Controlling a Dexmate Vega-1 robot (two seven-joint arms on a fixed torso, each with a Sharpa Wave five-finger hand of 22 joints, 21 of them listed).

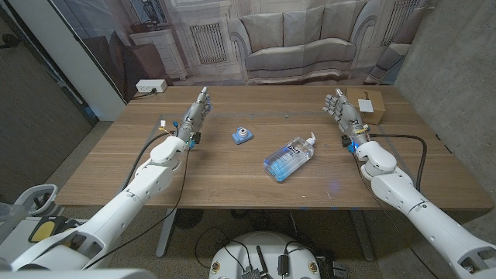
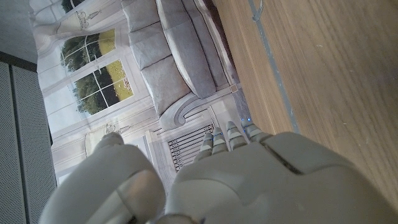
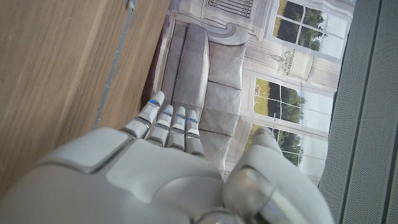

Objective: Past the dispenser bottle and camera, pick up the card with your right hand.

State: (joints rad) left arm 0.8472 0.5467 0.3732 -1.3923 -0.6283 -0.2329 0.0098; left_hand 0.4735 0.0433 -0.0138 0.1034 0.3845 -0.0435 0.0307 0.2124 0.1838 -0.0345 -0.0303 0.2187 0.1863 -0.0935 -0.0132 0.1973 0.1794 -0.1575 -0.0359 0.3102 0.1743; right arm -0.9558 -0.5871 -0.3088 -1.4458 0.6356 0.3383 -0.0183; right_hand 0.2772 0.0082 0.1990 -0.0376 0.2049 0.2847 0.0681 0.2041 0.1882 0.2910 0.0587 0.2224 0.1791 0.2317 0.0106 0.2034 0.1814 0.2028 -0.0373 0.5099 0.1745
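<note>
The card point(image 1: 366, 105) is a tan box with a white patch, standing at the table's point(image 1: 232, 182) far right corner. The right hand point(image 1: 341, 109) stands beside it, fingers spread and holding nothing; the left hand point(image 1: 197, 113) likewise.

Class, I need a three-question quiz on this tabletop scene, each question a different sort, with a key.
1. True or false: the dispenser bottle stands upright.
2. Which hand is nearer the card? A) left hand B) right hand
3. Fill in: the small blue camera sits between the bottle and the ___ hand.

Key:
1. False; it lies on its side on the table.
2. B.
3. Left.
</note>
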